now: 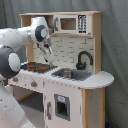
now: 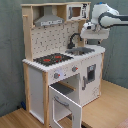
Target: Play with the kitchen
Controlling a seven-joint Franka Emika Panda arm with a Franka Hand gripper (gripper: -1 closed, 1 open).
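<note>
So the big toy play kitchen of pale wood and white panels (image 2: 60,65) pretty much fills both exterior views. It's got a black stovetop with red burner rings (image 2: 52,59), a grey sink basin (image 1: 67,74) right next to it, and a curved black faucet (image 1: 84,59) behind the sink. The back is a white pegboard panel (image 2: 52,37), with a grey hood (image 2: 49,20) up top over the stove and a little white microwave box (image 1: 67,23) on the upper shelf. The white oven door (image 2: 64,102) below the stovetop is swung open sideways in the second exterior view.

The kitchen stands on a light wooden floor (image 2: 110,107), backed by a plain grey-green wall (image 2: 10,50).

The white robot arm's gripper (image 1: 48,56) hangs out in front of the kitchen, with the sink and faucet off to the first exterior view's right of it. The fingers are spread, and I can't see them touching or holding anything. In the second exterior view the arm's bulky white body (image 2: 97,27) sits above the sink end.
</note>
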